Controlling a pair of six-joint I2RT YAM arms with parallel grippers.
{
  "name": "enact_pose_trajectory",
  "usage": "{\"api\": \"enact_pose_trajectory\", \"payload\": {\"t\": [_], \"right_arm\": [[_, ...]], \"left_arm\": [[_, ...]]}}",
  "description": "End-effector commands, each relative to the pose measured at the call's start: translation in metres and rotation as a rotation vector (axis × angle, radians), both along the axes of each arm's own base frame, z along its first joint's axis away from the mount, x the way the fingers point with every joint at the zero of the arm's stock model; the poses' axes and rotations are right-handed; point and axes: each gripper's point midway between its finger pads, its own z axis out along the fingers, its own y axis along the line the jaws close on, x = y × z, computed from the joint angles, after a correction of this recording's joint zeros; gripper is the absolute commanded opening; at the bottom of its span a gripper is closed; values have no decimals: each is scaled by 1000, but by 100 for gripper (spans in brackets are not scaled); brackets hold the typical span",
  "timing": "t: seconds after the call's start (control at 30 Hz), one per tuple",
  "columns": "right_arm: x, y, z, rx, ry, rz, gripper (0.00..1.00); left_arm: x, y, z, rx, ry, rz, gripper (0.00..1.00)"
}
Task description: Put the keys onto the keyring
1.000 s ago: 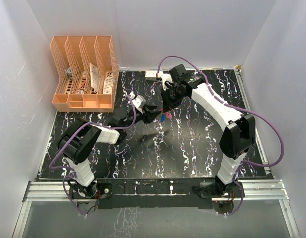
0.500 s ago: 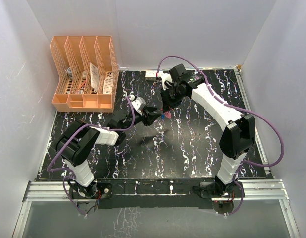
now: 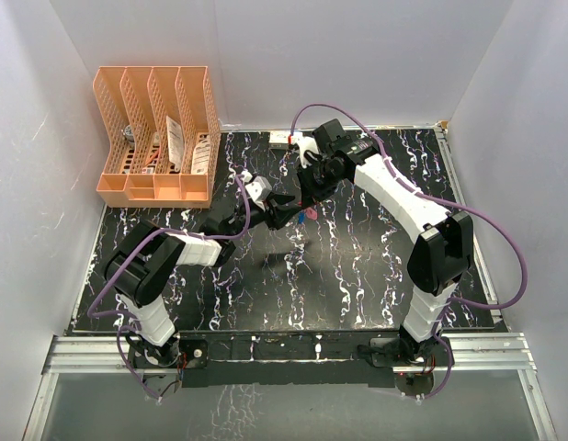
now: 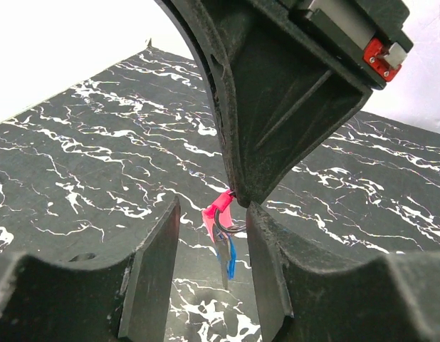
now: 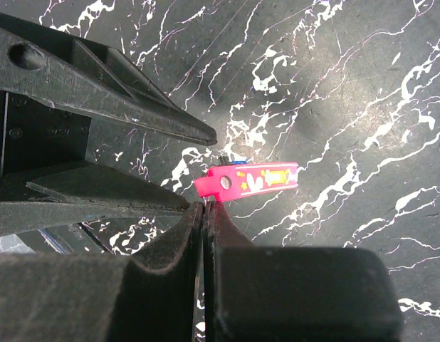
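the table (image 5: 362, 92) is a black slab with white marble veining, smooth with a soft sheen. the keyring (image 5: 250, 179) strap looks like glossy pink plastic or rubber (printed in yellow). the blue key (image 4: 230, 260) head seems smooth plastic. the right gripper (image 5: 204, 205) and left gripper (image 4: 211, 210) are matt black plastic, faintly grainy, scuffed pale at the edges. the file rack (image 3: 155, 188) is matt orange plastic.

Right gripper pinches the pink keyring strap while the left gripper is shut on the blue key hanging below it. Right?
No. The left gripper is open, its fingers standing either side of the blue key, as the left wrist view shows. The right gripper does pinch the pink keyring strap.
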Motion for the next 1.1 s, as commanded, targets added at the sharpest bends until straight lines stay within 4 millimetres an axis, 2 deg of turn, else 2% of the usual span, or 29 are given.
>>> {"api": "enact_pose_trajectory", "payload": {"t": [0.0,0.13,0.6,0.93,1.07], "right_arm": [[5,12,32,64,-86,25,0],[6,13,34,65,-88,29,0],[2,16,36,67,-91,45,0],[-2,18,34,66,-83,57,0],[-2,17,34,60,-84,54,0]], "left_arm": [[-1,-8,20,-21,-67,-44,39],[-1,-9,16,-10,-57,-45,37],[6,-7,4,13,-49,-13,37],[12,-7,16,-25,-88,7,38],[7,-8,21,-47,-114,-15,37]]}}
